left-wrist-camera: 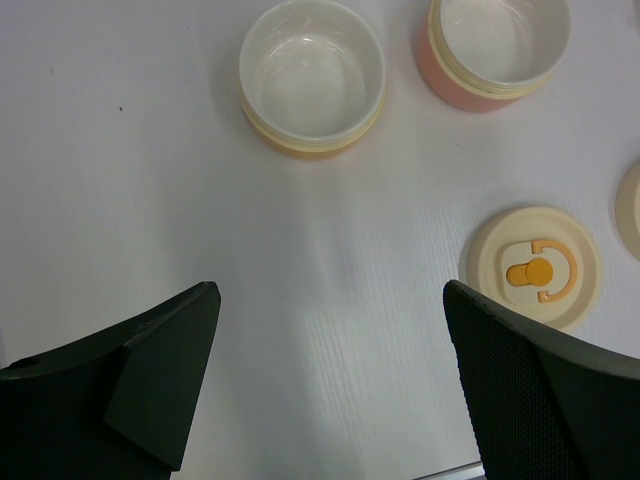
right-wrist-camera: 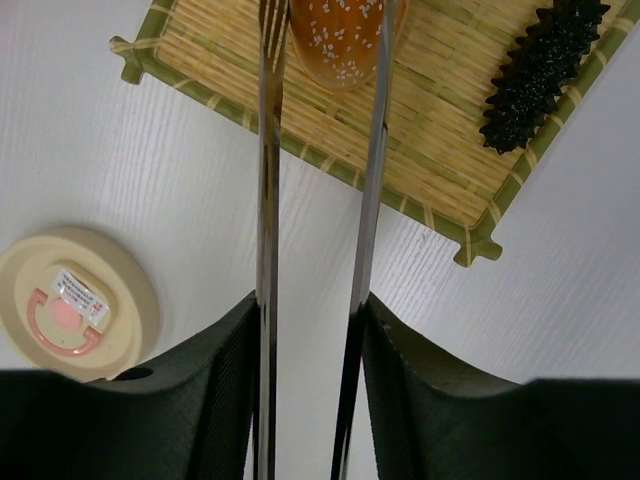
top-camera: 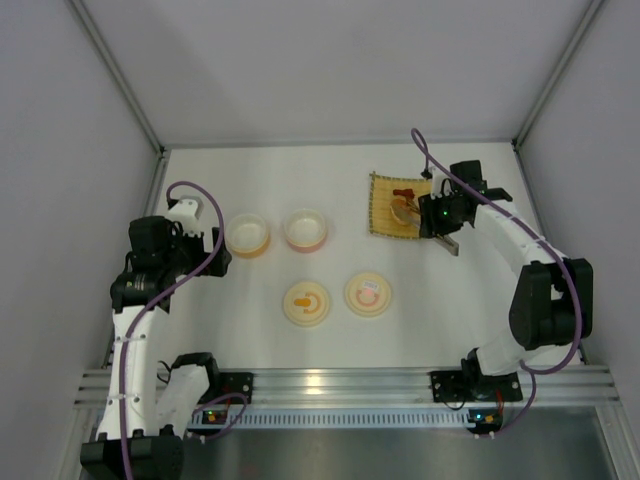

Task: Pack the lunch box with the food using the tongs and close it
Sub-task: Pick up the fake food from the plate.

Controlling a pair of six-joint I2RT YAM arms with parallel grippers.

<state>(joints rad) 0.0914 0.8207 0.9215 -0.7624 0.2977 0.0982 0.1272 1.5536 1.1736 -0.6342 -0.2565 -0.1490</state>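
1. Left tool (left-wrist-camera: 325,300): jaws at full spread, holding nothing, hanging over bare bench (top-camera: 450,300) near the bowls.
2. Yellow bowl (top-camera: 247,234): upright, empty, lid off.
3. Pink bowl (top-camera: 305,229): just beside item 2, upright, empty.
4. Orange-marked lid (top-camera: 306,303): flat on the bench, in front of the bowls.
5. Pink-marked lid (top-camera: 367,294): flat, beside item 4.
6. Bamboo mat (top-camera: 385,205): far right of the bench, carrying all 3 food pieces.
7. Bun (right-wrist-camera: 340,40): on the mat, between the 2 tong arms; whether it is actually pinched cannot be told.
8. Red-brown piece (top-camera: 404,192): on the mat, by the bun.
9. Black piece (right-wrist-camera: 545,65): spiky, at the mat's edge, apart from the bun.
10. Tongs (right-wrist-camera: 268,200): clamped in the right tool (right-wrist-camera: 310,330), jaws half closed, squeezing the arms part-way together.

Risks, as judged: the round bun may roll or squirt out of the smooth tips if squeezed off-centre; it could drop on the long carry to the bowls; the tips may drag the light mat; the tongs may twist in the jaws.
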